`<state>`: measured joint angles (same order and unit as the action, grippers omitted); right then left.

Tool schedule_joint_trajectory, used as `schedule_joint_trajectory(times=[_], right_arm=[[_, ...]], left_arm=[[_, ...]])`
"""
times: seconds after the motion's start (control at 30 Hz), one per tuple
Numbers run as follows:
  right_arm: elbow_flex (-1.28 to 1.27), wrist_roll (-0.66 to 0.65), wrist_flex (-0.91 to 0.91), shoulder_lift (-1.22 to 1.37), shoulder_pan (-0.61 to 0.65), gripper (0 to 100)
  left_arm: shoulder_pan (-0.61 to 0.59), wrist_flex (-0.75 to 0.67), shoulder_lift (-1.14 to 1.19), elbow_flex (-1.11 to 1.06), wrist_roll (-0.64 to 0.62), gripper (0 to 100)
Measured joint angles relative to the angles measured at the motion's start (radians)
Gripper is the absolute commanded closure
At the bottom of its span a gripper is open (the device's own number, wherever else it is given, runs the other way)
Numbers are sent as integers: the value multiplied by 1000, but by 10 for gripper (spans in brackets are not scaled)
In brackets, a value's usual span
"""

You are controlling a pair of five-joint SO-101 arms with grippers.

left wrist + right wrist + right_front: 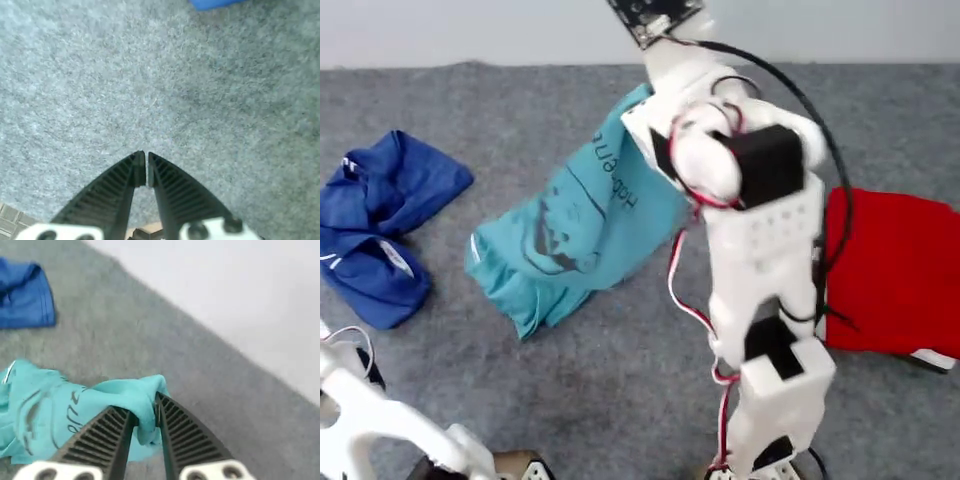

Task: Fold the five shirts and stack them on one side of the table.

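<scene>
**Folding barely underway**

We're clamping our right gripper [143, 407] on the teal shirt [570, 240], centre frame. Our left gripper [146, 167] is sitting pressed together, empty. The red shirt [895, 270] is lying flat at right, seemingly folded, and the blue shirt [380, 220] is waiting crumpled at left.

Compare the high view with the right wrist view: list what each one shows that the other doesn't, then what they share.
High view adds: the red shirt, lying flat on the grey table. Right wrist view adds: the right gripper shut on a bunched edge of the teal shirt, seen close up. Shared: the teal shirt, the crumpled blue shirt and the grey table.
</scene>
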<state>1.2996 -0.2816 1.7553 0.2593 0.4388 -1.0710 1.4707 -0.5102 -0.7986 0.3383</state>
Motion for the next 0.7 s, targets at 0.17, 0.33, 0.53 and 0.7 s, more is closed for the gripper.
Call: schedule_joint_trajectory(times=[0.17,0.33,0.53,0.7], right_arm=[[-17,0,0,-110,-11,988],[-226,-2,0,-91,-107,988],[-489,15,-52,49,-210,988],[-486,15,-52,41,-81,988]], left_arm=[[0,-2,0,-2,0,984],[0,-2,0,-3,0,984],[0,-2,0,-3,0,984],[0,-2,0,-3,0,984]])
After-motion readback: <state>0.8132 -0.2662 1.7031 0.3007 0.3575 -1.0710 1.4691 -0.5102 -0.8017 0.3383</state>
